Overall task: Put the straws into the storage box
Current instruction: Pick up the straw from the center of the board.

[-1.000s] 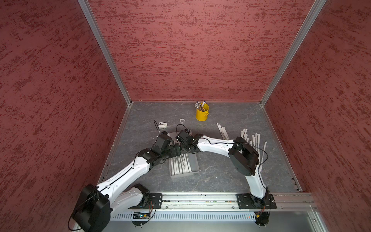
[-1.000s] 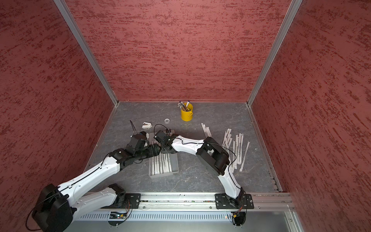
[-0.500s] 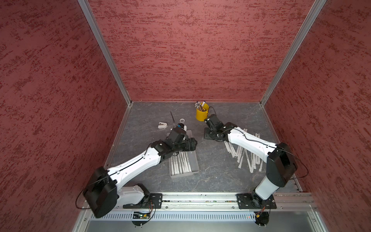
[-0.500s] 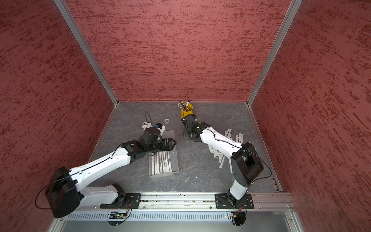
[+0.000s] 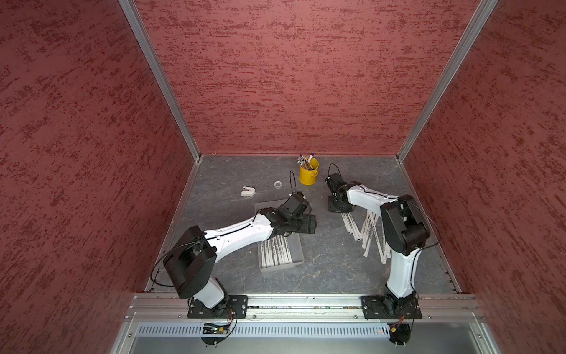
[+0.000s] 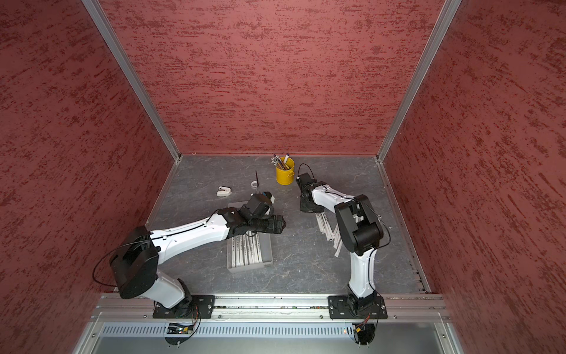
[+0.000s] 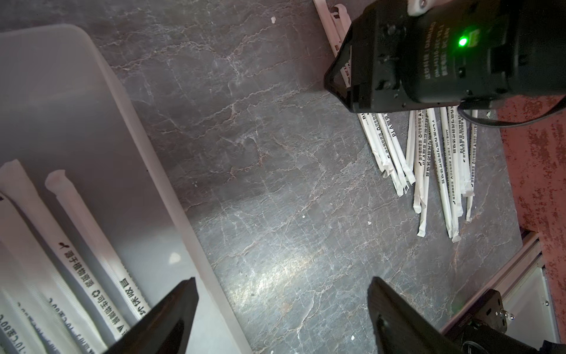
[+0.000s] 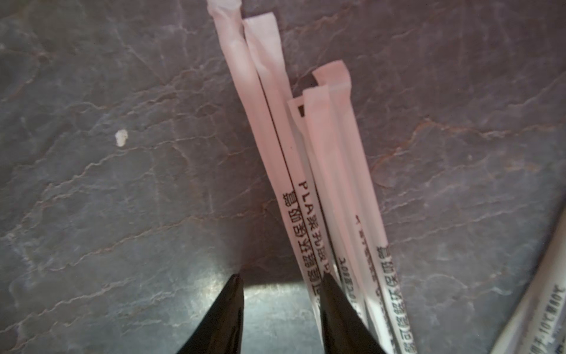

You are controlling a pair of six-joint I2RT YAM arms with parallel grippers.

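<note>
Left wrist view: the left pincer (image 7: 283, 279) is released, its two dark fingers (image 7: 171, 309) spread wide and grasping nothing. One finger hangs over the long wall of the translucent storage box (image 7: 159, 171), the other over bare grey counter (image 7: 275, 184). Just beneath and behind the first finger, the boxed straws (image 7: 85, 245) lie side by side on the box floor, print upward. Farther ahead of this pincer, across a stretch of counter, the loose straws (image 7: 428, 159) fan out, their far ends hidden under the right arm's black wrist (image 7: 428, 61).

In the right wrist view, the right pincer (image 8: 281, 275) hangs low with its jaws partly parted. Only bare counter shows between them, so it grips nothing. One fingertip (image 8: 329, 285) overlaps the outermost straw of a tight bundle; I cannot tell whether it touches. The bundle runs on ahead of the pincer to folded paper ends.

In both top views the two pincers are well apart. The box reaches from under the left pincer back toward that arm's base. The loose straws spread from the right pincer back toward its own base. Near and beyond the right pincer stands a yellow bucket (image 5: 308, 177) of pens (image 5: 304, 161). Beyond the left pincer lie a tape ring (image 5: 277, 184) and a small white object (image 5: 247, 191).
</note>
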